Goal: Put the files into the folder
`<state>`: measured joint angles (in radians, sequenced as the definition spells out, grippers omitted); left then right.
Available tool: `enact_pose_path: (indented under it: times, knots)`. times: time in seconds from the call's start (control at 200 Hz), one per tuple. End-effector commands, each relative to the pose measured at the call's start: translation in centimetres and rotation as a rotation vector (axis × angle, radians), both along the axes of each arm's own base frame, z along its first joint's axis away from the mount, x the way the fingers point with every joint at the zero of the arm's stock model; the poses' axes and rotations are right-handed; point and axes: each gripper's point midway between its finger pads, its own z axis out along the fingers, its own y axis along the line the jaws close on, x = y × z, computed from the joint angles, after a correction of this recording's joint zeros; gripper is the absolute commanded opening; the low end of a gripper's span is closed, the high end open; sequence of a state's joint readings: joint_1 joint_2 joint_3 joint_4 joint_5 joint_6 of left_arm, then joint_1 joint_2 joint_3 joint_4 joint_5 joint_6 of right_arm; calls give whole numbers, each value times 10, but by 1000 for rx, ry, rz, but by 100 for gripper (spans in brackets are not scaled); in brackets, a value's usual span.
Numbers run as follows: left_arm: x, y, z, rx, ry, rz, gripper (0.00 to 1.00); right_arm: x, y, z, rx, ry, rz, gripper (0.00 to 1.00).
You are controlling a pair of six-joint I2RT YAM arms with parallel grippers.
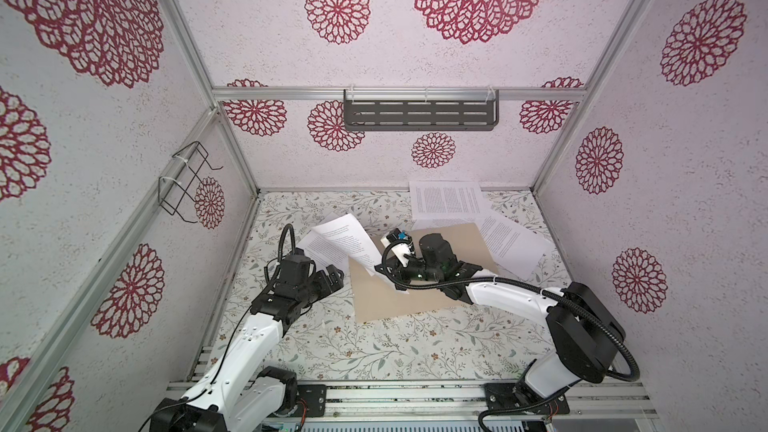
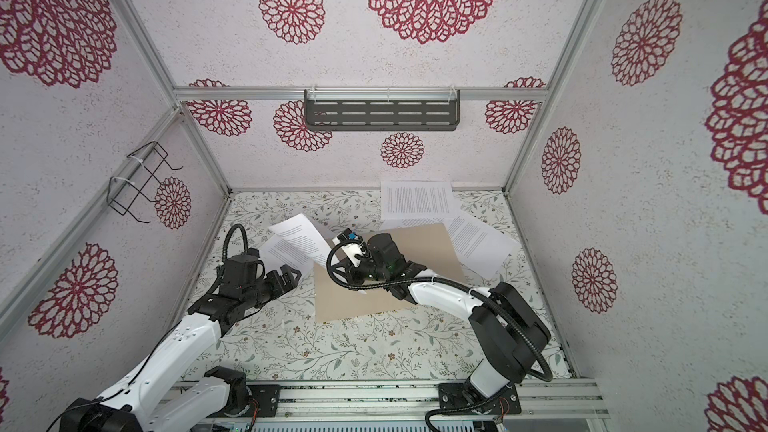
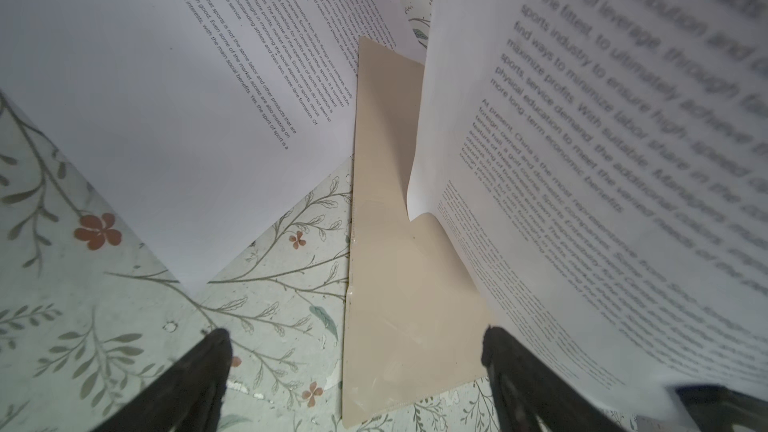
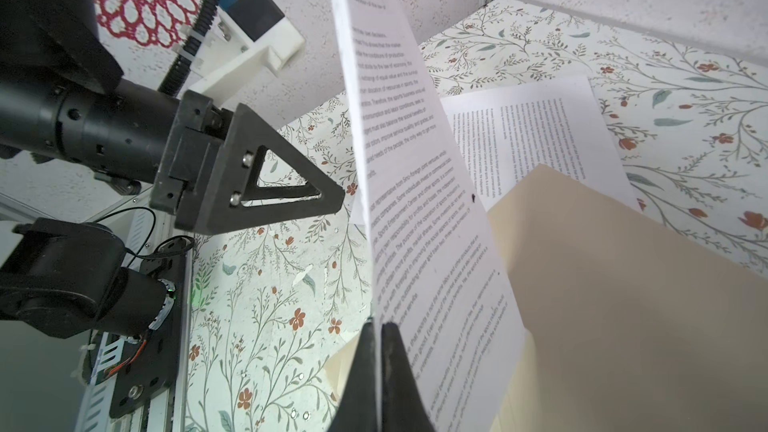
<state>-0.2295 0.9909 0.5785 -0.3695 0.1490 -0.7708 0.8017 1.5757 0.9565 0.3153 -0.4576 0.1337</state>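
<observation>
Above folder (image 4: 623,284), right gripper (image 4: 379,328) pinches sheet (image 4: 415,201) — wrist and top views

Folder (image 1: 395,299) middle beneath the right arm; lifted sheet (image 3: 602,139) blurred, cropped up close

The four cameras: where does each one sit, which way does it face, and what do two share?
Top views: high above the arms' bases, looking down and forward over the table; left arm and right arm show.
Left wrist: behind the open left gripper, facing down at the folder; only its fingertips show.
Right wrist: behind the shut right gripper, facing the held sheet nearly edge-on; the left arm also shows.
Shared: both wrist views show folder and held sheet.
</observation>
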Motion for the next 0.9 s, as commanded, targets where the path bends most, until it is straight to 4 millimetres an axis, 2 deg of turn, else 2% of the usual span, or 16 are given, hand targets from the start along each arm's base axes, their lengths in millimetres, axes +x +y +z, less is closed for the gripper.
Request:
enact_pose_path:
  times: [0.0,0.215,0.365,0.725,0.896]
  knots:
    - [3,2,3,-6,-22,2,97,-10,0,35,82,-29,26,0]
    - [2,2,4,-8,-27,2,98,-15,2,42,114,-4,51,0]
    - [2,2,6,-13,-28,1,97,-17,2,37,105,10,59,0]
    - [-1,7,30,-8,-76,5,97,-20,2,36,144,59,89,0]
    - [-2,10,31,-4,-76,8,98,-19,1,34,149,80,99,0]
